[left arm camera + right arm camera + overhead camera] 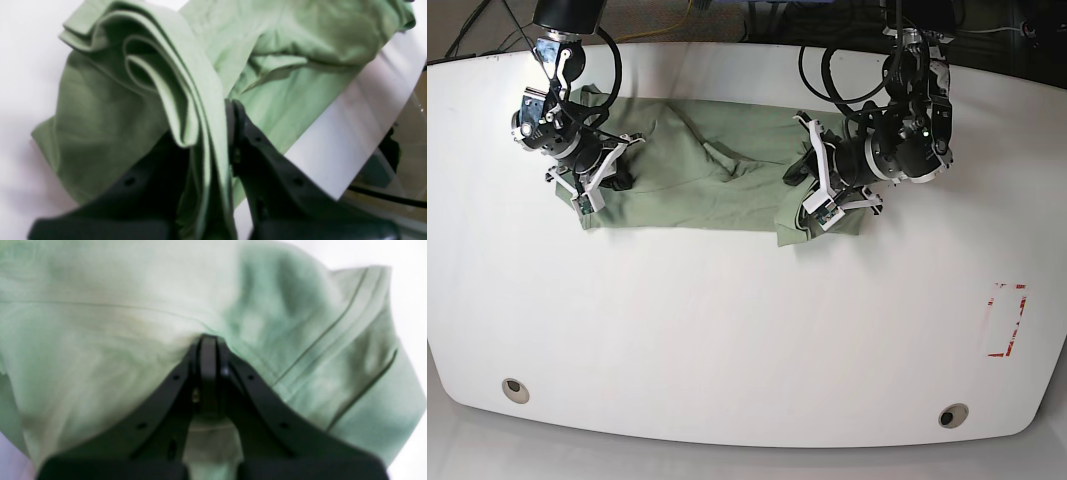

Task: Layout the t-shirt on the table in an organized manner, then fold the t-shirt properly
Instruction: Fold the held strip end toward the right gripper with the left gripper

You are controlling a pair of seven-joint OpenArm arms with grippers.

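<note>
The pale green t-shirt [697,170] lies spread across the far middle of the white table [727,330], wrinkled, with its right end bunched up. My left gripper [208,133] is shut on a thick folded ridge of the t-shirt [110,110], lifted off the table [20,83]. In the base view my left gripper [805,178] is at the cloth's right end. My right gripper [208,341] is shut on the t-shirt [100,340] beside a hemmed edge. From the base camera my right gripper [610,175] sits at the shirt's left end.
Two round grey grommets [515,389] [953,414] sit near the front edge. A red tape mark [1007,320] is at the right. The table's rim [350,133] runs close past the shirt in the left wrist view, with a black cable [383,195] beyond it.
</note>
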